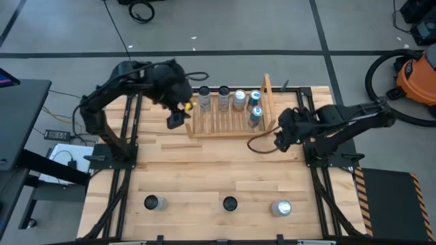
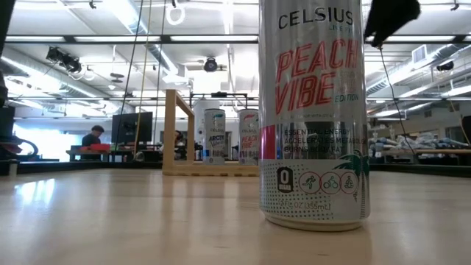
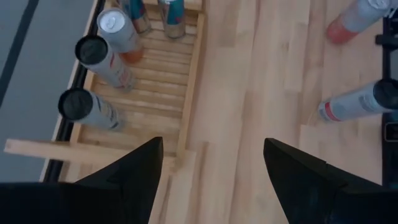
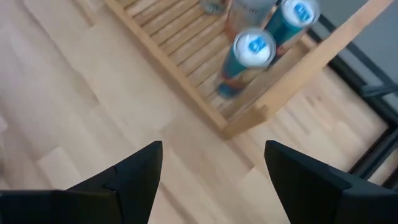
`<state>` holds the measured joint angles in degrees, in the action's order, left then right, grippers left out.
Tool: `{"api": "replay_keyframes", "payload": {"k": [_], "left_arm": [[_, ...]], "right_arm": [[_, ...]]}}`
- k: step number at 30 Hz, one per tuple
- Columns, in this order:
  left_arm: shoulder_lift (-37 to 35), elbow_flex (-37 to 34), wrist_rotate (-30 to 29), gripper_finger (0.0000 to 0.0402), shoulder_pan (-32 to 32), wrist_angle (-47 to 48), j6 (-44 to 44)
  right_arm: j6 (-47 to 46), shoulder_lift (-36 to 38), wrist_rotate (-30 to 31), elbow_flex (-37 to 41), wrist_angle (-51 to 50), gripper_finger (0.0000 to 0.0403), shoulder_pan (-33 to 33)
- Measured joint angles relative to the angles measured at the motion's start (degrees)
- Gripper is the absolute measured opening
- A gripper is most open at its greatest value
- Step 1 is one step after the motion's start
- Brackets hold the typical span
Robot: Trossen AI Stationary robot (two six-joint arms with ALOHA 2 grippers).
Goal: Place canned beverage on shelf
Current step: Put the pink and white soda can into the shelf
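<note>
While three cans wait in a row near the table's front edge, a silver one (image 1: 281,207) toward the right, a dark-topped one (image 1: 229,203) in the middle and another (image 1: 154,202) toward the left, the shelf (image 1: 231,129) stands at the back of the table (image 1: 204,170) with five cans in it. Three stand in a line along its rear, left to right (image 1: 204,99), (image 1: 223,97) and (image 1: 239,99), and two teal-topped ones (image 1: 255,96) and (image 1: 255,114) sit against the right side board (image 1: 268,102). From table height, the middle front can (image 2: 313,110) fills the picture, printed "CELSIUS PEACH VIBE", with the shelf (image 2: 206,168) far behind it. Left gripper (image 1: 178,117) hangs just off the shelf's left end, above its front corner; its fingers (image 3: 134,171) are spread apart with nothing between them. Right gripper (image 1: 281,139) hovers beside the shelf's right front corner, its fingers (image 4: 134,171) likewise parted and holding nothing, the two teal cans (image 4: 249,59) below and ahead of it.
</note>
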<state>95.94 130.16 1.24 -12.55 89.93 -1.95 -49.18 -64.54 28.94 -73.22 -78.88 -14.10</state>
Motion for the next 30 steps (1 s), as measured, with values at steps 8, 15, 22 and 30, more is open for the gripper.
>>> {"api": "replay_keyframes", "payload": {"k": [8, 15, 22, 30], "left_arm": [[-11.6, -20.1, -5.6, 0.0279, 4.0, -3.6, 7.5], [-19.9, -39.0, -5.6, 0.0279, 8.4, -15.2, 12.5], [-23.1, -49.4, -5.6, 0.0279, 11.4, -20.3, 14.9], [-22.9, -50.0, -6.1, 0.0279, 12.2, -25.2, 15.2]], "right_arm": [[-8.7, 2.2, -4.2, 5.3, 1.3, 0.0291, -7.0], [-10.7, 2.0, -6.3, 5.3, 3.5, 0.0291, -11.2], [-5.3, 1.6, -11.8, 5.3, 10.8, 0.0291, -11.5], [2.3, 1.5, -17.0, 5.3, 17.6, 0.0291, -11.5]]}}
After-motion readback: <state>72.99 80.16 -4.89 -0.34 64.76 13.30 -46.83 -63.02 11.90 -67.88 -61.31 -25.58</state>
